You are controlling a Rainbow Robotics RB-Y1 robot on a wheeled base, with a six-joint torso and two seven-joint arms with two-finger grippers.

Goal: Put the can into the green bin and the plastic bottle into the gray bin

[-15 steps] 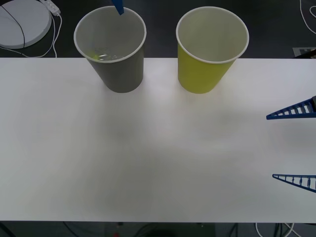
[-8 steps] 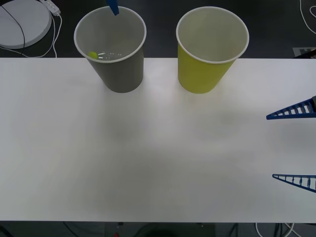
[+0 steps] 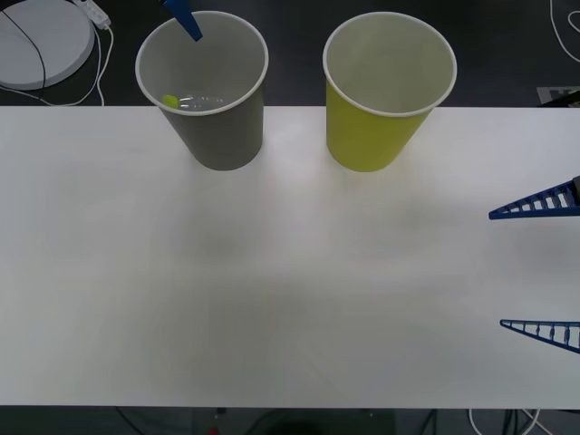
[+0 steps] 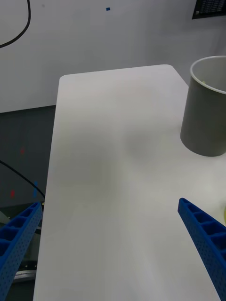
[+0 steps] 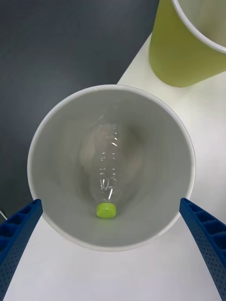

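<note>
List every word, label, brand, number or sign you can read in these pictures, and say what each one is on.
None can be read.
The gray bin and the green bin: plain walls, no print.
The plastic bottle, lying inside the gray bin: no label, and its lime cap is unmarked.
A dark panel on the wall in the right wrist view: pale marks, too small to read.

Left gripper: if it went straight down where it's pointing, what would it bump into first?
Probably the plastic bottle lying inside the gray bin. The open left gripper points into the bin's mouth, though its fingers might catch the rim first.
</note>
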